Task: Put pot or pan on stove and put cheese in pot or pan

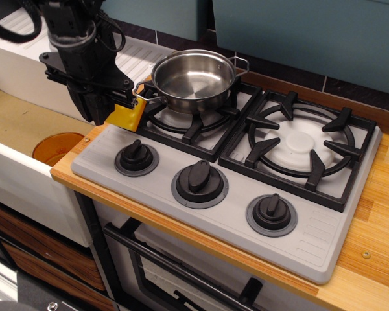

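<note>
A small shiny steel pot (193, 79) sits on the back left grate of the grey stove (233, 194), empty inside. My black gripper (120, 103) hangs at the stove's left edge, just left of the pot's near handle. It is shut on the yellow cheese (126, 115), which is held above the stove's left corner, outside the pot. Only part of the wedge shows to the right of the fingers.
An orange translucent round dish (57, 148) lies in the sink basin at the left. A white drainboard (133, 57) runs behind the arm. The right burner grate (301, 146) is bare. Three black knobs (200, 178) line the stove's front. Wooden counter (376, 246) lies to the right.
</note>
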Available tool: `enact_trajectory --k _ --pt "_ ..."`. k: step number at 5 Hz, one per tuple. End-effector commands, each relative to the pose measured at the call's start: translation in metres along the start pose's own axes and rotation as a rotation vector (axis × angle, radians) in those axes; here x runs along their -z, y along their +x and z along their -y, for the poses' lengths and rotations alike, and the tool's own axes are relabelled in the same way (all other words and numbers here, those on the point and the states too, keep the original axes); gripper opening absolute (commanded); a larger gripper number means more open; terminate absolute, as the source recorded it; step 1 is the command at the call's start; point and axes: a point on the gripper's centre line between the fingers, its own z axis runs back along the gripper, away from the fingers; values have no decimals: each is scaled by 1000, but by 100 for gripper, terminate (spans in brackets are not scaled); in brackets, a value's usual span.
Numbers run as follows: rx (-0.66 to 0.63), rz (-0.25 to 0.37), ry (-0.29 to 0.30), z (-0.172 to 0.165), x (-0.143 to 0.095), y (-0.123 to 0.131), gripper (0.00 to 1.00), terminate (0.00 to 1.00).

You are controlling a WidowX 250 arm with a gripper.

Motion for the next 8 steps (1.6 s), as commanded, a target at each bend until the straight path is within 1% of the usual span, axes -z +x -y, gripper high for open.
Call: enact_trajectory --k 1,2,3,4,5,6,7,8 --pt "6 32 69 -13 -47 14 0 0" --pt "10 7 75 -14 -67 15 0 0" --pt "5 7 73 -7 -73 22 0 0" --pt "-1 25 63 2 -73 33 0 0" --pt "-4 39 38 14 -73 52 0 0" --pt "-6 64 7 27 -68 73 0 0" --pt "-3 107 -49 45 -49 96 0 0" --pt "-3 125 -83 57 -38 108 0 0"
